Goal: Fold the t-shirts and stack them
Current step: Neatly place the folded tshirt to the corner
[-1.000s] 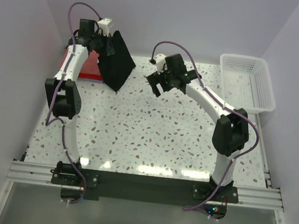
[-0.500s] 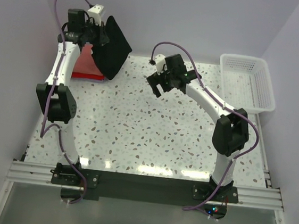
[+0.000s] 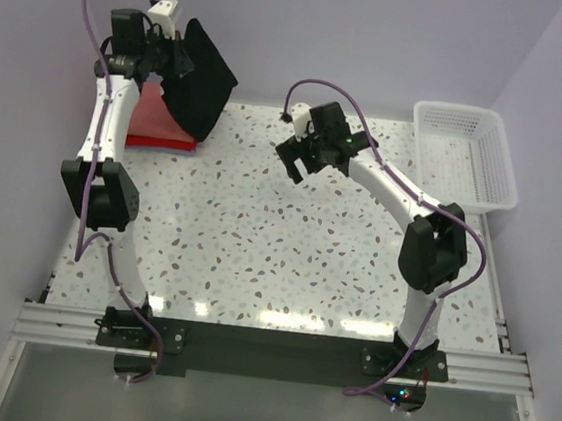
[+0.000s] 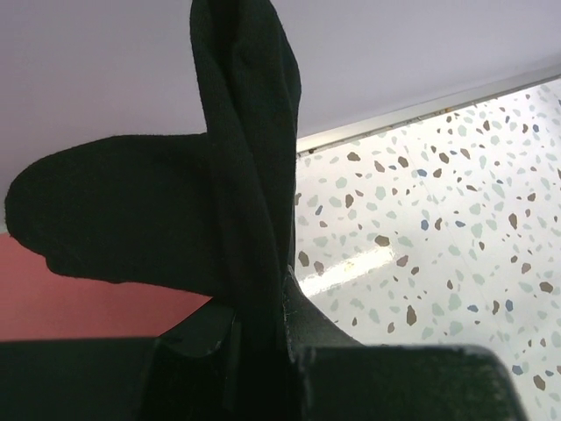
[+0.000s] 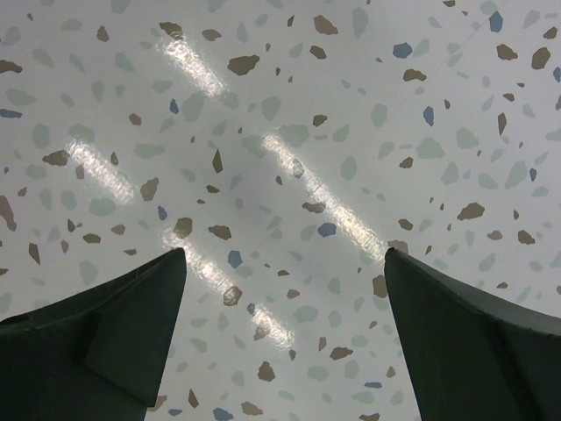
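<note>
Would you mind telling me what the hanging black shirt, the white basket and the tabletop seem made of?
Black t-shirt: soft matte cloth, drooping in limp folds. White lattice basket: likely rigid plastic, with an open moulded grid. Speckled tabletop: hard, glossy, terrazzo-like, mirroring the lights; possibly laminate.

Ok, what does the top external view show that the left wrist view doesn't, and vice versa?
Only top external: the white plastic lattice basket at the far right of the speckled white table, and the right claw, open and empty above it. Only left wrist: the left claw pinching the soft black t-shirt, close up. Both: that shirt held up near the folded coral-red t-shirts, and the table.
</note>
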